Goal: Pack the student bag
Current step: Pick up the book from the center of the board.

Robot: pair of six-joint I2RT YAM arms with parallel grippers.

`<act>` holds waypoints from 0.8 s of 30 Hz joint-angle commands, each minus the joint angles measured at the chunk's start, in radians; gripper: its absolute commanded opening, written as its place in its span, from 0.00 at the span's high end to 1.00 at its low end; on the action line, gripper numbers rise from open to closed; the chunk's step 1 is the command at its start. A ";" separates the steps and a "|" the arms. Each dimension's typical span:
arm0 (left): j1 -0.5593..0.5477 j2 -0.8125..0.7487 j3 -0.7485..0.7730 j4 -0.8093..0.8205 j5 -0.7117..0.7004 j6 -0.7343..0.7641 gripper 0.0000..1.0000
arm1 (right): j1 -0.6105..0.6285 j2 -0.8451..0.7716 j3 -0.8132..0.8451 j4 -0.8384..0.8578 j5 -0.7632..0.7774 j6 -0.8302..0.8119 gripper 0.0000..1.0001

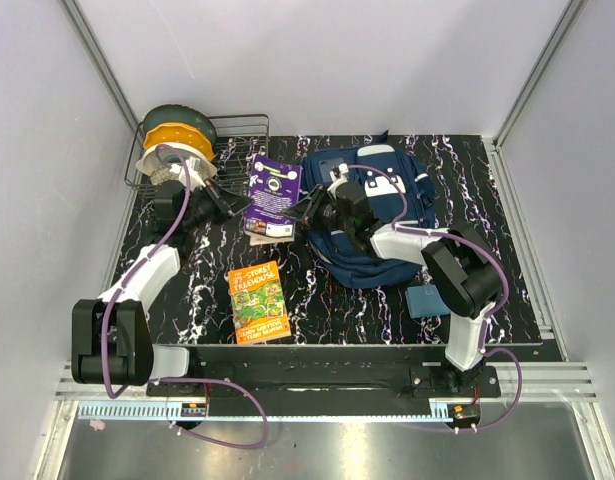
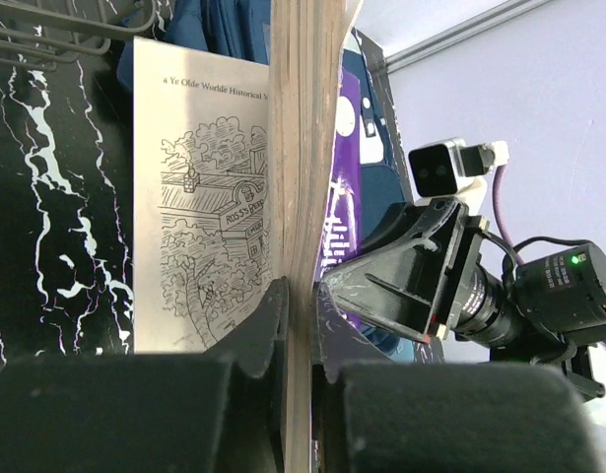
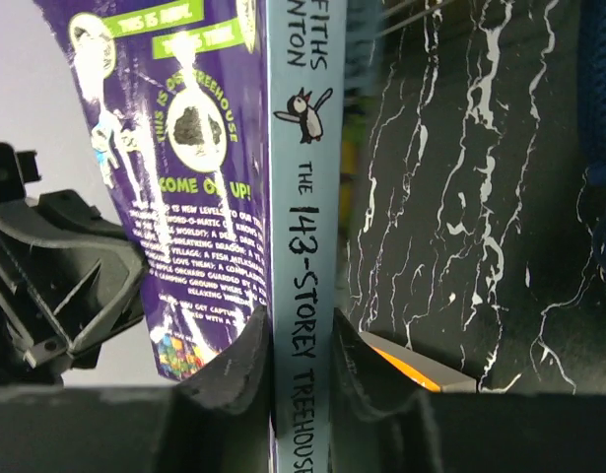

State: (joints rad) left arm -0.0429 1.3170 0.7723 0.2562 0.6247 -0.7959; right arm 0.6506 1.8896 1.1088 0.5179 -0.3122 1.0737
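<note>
Just left of the flat-lying navy blue fabric student bag, held a purple paperback book, clamped by left gripper at pages, by right gripper at spine, probably for handover.

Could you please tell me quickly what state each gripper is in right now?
The left gripper is closed on the purple book's page edge.
The right gripper is closed on the same book's spine.
</note>
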 commanded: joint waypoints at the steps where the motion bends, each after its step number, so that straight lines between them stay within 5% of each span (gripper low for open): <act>1: -0.022 -0.038 0.002 0.121 0.129 -0.060 1.00 | 0.018 -0.056 -0.015 0.179 -0.045 0.008 0.83; 3: -0.022 -0.036 0.001 0.109 0.124 -0.054 1.00 | 0.018 -0.076 -0.018 0.168 -0.042 -0.004 1.00; 6: -0.023 -0.029 -0.001 0.112 0.132 -0.054 0.96 | 0.018 -0.099 -0.020 0.145 -0.041 -0.023 1.00; 8: -0.022 -0.032 -0.002 0.109 0.132 -0.048 0.85 | 0.017 -0.113 -0.029 0.122 -0.027 -0.029 1.00; 9: -0.022 -0.038 0.001 0.100 0.126 -0.040 0.69 | 0.015 -0.133 -0.033 0.111 -0.019 -0.031 1.00; 10: -0.023 -0.042 0.005 0.062 0.116 -0.031 0.40 | 0.017 -0.145 -0.038 0.102 -0.008 -0.041 1.00; 14: -0.022 -0.077 0.030 -0.011 0.070 0.044 0.12 | 0.017 -0.208 -0.058 0.019 -0.011 -0.095 1.00; 24: -0.023 -0.064 0.079 0.028 0.145 0.041 0.01 | 0.011 -0.346 -0.168 0.226 -0.229 0.023 1.00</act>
State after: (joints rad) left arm -0.0647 1.2537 0.8005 0.2199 0.7055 -0.7666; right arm 0.6567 1.6417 0.9581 0.5335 -0.4213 1.0409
